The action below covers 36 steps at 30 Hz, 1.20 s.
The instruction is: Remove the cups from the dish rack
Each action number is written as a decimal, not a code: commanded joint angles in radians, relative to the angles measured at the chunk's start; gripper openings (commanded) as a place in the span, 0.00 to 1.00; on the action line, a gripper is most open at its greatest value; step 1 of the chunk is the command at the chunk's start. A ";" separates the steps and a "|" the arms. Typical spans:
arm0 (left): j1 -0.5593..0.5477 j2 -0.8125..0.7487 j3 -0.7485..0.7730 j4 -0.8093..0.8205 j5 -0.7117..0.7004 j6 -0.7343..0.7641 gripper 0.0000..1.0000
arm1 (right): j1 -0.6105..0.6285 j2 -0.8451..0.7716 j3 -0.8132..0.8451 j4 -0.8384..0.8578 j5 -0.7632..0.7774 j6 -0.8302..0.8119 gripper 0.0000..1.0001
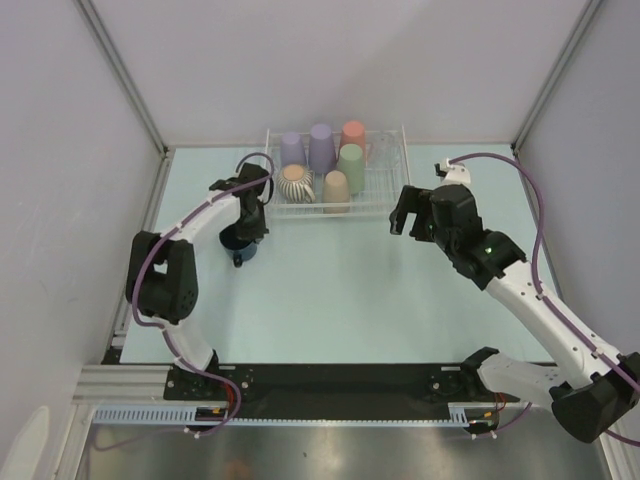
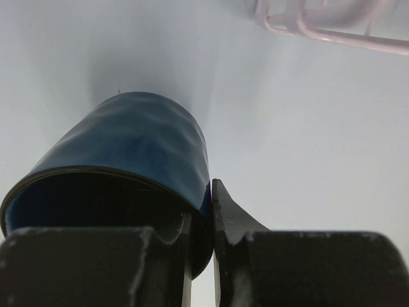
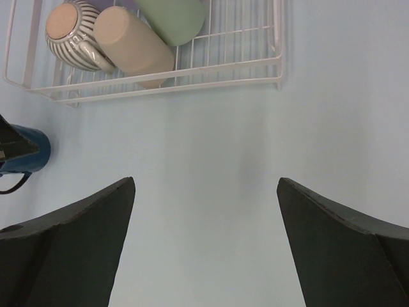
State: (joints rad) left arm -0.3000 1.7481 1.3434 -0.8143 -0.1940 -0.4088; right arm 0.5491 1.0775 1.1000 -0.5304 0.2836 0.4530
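I am pinching navy mug (image 2: 134,147) wall in left gripper (image 2: 204,208) — jaws almost closed — near table (image 1: 350,295) left edge, beside dish rack (image 1: 385,190) corner. Probably glazed, slippery, breakable; wall grip suiting. Right gripper (image 3: 206,185) gaping, empty.

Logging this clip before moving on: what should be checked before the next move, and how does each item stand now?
1. Grip: left gripper shut on the navy mug wall, one finger inside the rim: ok.
2. Navy mug outside the dish rack: ok.
3. Mug base resting on the table: cannot tell.
4. Other arm: right gripper open, holding nothing: ok.
5. Dish rack unloaded: not ok, seven cups are in it.
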 commanded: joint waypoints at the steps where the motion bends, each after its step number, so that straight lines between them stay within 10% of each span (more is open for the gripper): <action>1: 0.033 0.022 -0.009 0.078 0.005 0.027 0.00 | -0.006 0.001 -0.012 0.036 -0.003 -0.011 1.00; 17: 0.067 0.022 -0.101 0.135 0.025 0.016 0.04 | -0.031 0.002 -0.042 0.047 -0.014 0.003 1.00; 36: 0.041 -0.199 -0.093 0.107 -0.074 0.018 0.62 | -0.006 0.006 -0.052 0.063 -0.023 0.016 1.00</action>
State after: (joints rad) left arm -0.2420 1.6428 1.2377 -0.7052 -0.2203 -0.3893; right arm 0.5285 1.0885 1.0435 -0.5003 0.2501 0.4702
